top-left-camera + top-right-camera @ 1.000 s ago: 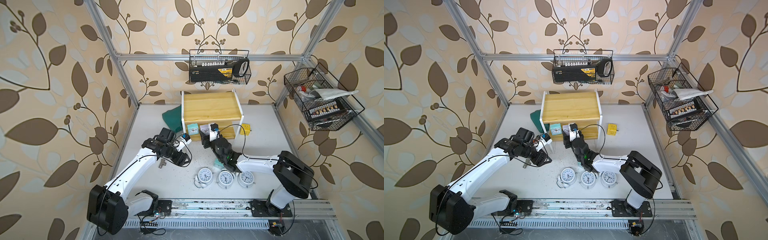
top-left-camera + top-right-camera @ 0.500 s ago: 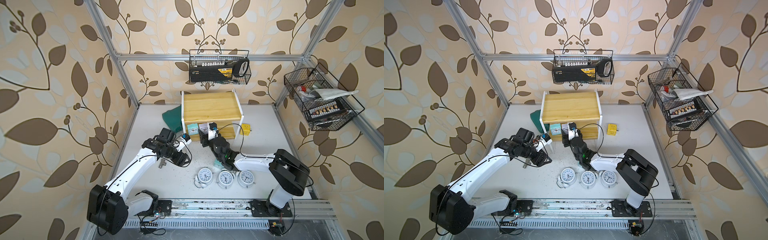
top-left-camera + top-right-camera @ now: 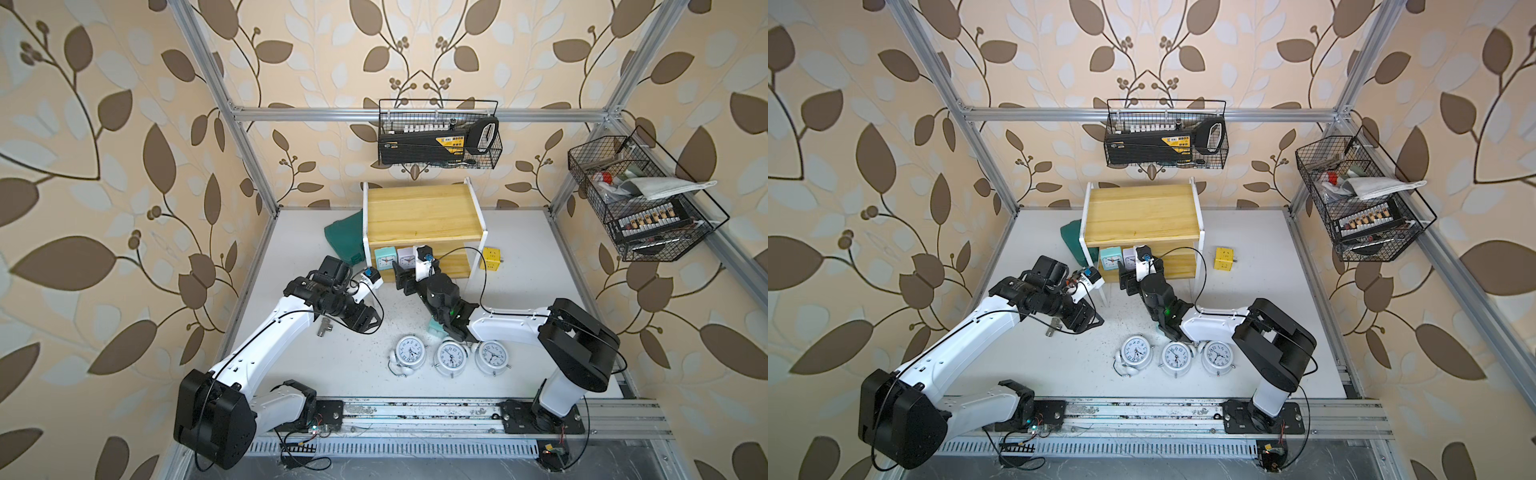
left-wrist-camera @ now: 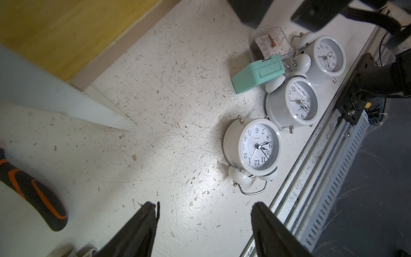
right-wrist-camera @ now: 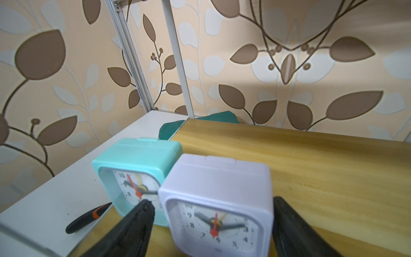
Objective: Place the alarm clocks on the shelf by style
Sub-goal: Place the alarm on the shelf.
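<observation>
Letting go of the lilac clock [image 5: 218,178]: sprang the right hand [image 5: 212,203] open from shut a few seconds ago, flanking it now. Left it upright on the lower board of the shelf [image 5: 311,160], just beside a teal clock [image 5: 138,155]; puts two square ones together. Holding the left hand [image 4: 204,207] open, empty, near three twin-bell clocks [image 4: 258,146], second teal clock [image 4: 258,73] and clear clock [image 4: 271,44] waiting on the table [image 4: 155,111].

Three round white clocks [image 3: 410,351] [image 3: 451,356] [image 3: 491,355], two teal square clocks [image 5: 138,164] [image 4: 258,73], one lilac clock [image 5: 218,189], one clear clock [image 4: 270,44], one shelf [image 3: 419,216].
</observation>
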You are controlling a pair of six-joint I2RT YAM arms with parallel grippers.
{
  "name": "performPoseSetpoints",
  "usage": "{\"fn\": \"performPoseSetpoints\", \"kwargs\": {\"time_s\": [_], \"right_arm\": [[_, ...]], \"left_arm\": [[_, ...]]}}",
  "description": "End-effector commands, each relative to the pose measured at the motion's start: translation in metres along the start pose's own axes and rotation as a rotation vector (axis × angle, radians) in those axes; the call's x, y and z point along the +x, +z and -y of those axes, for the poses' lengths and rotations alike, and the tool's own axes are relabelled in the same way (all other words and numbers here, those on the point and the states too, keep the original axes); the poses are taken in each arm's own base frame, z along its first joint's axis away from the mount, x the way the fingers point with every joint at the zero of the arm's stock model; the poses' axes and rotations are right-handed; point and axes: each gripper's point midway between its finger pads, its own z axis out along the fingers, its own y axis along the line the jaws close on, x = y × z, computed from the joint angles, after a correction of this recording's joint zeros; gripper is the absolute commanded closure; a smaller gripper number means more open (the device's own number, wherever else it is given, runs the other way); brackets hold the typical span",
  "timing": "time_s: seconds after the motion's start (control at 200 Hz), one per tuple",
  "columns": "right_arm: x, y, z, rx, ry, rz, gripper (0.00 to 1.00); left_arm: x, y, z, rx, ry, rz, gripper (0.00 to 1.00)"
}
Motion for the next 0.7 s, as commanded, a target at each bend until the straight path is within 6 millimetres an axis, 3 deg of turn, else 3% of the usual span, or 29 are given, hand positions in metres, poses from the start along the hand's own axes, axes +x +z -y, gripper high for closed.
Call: {"fn": "performPoseSetpoints", "kwargs": {"time_s": [0.0,0.265,0.505,0.695], "right_arm": [[-0.012,-0.011,0.000,-0.025,0.019,0.003,0.14],[-0.008,-0.041,0.004,-0.061,0.008,-0.143,0.09],[0.021,-0.080,0.005,-0.141,0.020,-0.354,0.10],[0.048,-0.108,0.019,-0.117,0.067,-0.482,0.10]], "left_arm": [[-0.002,0.000,0.000,0.011,-0.004,0.008,0.29],[-0.005,0.000,0.005,0.046,0.015,0.010,0.29],[-0.008,0.004,0.015,0.085,0.064,0.000,0.29],[-0.006,0.006,0.025,0.098,0.112,-0.011,0.29]]}}
